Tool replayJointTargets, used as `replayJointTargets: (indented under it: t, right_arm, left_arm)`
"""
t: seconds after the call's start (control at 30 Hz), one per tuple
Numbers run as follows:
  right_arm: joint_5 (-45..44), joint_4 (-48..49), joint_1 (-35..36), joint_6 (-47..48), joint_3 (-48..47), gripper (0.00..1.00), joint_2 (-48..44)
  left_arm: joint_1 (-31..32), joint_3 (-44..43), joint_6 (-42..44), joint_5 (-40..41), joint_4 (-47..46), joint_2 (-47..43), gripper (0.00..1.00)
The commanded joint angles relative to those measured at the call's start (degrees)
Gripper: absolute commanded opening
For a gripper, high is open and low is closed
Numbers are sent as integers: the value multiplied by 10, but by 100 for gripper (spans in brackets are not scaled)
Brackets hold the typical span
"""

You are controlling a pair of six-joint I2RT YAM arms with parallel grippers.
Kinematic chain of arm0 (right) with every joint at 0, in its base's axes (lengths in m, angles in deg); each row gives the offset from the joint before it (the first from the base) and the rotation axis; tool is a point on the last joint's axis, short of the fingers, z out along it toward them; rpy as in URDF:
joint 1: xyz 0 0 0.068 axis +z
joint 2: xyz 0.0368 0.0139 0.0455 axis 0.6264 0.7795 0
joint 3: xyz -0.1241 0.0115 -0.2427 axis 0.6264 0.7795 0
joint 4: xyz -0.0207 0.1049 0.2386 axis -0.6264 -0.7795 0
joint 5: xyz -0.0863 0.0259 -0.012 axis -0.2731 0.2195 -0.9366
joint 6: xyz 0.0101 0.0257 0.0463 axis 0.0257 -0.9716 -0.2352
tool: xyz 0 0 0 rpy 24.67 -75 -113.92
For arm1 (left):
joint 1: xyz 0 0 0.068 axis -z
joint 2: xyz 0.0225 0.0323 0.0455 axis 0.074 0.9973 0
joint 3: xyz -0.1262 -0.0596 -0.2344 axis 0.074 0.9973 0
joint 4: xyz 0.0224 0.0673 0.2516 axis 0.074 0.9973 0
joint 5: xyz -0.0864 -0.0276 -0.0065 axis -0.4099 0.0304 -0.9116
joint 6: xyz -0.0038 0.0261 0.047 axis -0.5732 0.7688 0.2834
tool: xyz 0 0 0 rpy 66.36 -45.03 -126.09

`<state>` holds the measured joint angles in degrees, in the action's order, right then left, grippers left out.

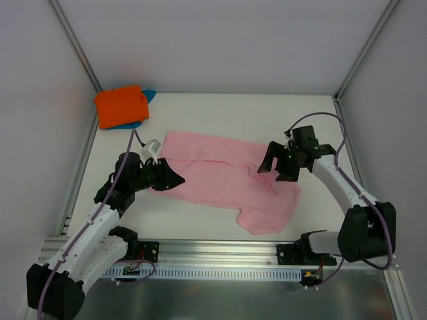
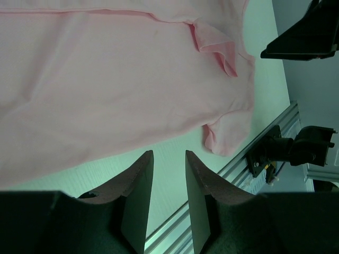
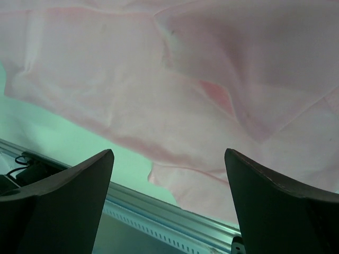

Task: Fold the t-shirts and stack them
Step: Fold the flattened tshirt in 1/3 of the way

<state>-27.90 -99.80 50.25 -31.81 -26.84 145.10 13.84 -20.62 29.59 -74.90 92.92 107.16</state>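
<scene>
A light pink t-shirt (image 1: 220, 181) lies spread and wrinkled across the middle of the table, one sleeve trailing toward the front right. It fills the left wrist view (image 2: 106, 79) and the right wrist view (image 3: 185, 79). My left gripper (image 1: 177, 179) (image 2: 169, 153) hovers at the shirt's left edge, narrowly open, with only bare table between its fingers. Over the shirt's right part my right gripper (image 1: 275, 169) (image 3: 168, 152) stands wide open and holds nothing. At the back left corner a folded orange t-shirt (image 1: 120, 105) rests on a teal-blue one (image 1: 148, 95).
The table's white walls meet at metal posts (image 1: 80, 53) left and right. A slotted aluminium rail (image 1: 220, 257) (image 3: 159, 211) runs along the near edge, with both arm bases bolted to it. The right arm's base (image 2: 291, 151) shows in the left wrist view.
</scene>
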Motion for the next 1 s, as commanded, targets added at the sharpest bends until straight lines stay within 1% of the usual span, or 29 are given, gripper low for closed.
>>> replayJointTargets:
  t: [0.0,0.1,0.17,0.33,0.4,0.43,0.53,0.63,0.73,0.77,0.83,0.87,0.97]
  right_arm:
    - [6,-31,14,-20,19,91,-70]
    - [-17,-29,14,-19,32,91,-90]
    - [-33,-16,14,-18,29,92,-82]
    - [-12,40,23,-22,-2,91,29]
    - [-8,55,31,-22,-25,92,64]
    - [-7,64,35,-22,-35,92,101]
    - [-4,72,40,-19,-76,91,166]
    - [-3,68,44,-19,-112,91,192]
    - [4,60,45,-24,-128,92,189]
    - [5,56,46,-24,-127,92,175]
    - [11,53,50,-29,-111,92,154]
    - [12,54,51,-31,-101,92,126]
    - [10,48,65,-36,-54,94,74]
  left_arm:
    - [5,-5,-7,-16,-13,-18,31]
    - [5,-5,-5,-15,-3,-29,31]
    - [5,-6,-1,-13,8,-36,31]
    - [5,-13,10,-7,28,-42,32]
    - [5,-15,10,-8,32,-42,32]
    - [5,-17,11,-8,34,-41,32]
    - [5,-28,17,-8,39,-39,32]
    - [5,-41,28,-5,51,-32,32]
    - [5,-48,34,-5,58,-28,32]
    - [5,-47,35,-3,57,-27,32]
    - [5,-41,38,9,50,-24,32]
    - [5,-40,38,15,51,-13,32]
    - [5,-54,39,57,92,34,32]
